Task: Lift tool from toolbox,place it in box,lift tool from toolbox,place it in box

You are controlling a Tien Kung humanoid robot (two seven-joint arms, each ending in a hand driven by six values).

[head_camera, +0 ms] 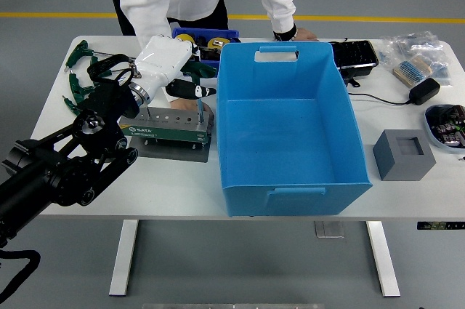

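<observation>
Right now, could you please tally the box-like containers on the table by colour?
Blue: 2, the large box and the small bin
Green: 1, the toolbox
Grey: 1, the block
Total: 4

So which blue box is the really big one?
The big blue box in the middle of the table. The small blue bin behind the left hand is far smaller and holds parts.

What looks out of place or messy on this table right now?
Nothing is spilled or damaged. The blue box sits slightly skewed and empty. Green-handled tools lie scattered at the far left corner, and the left hand hovers over the green toolbox.
</observation>
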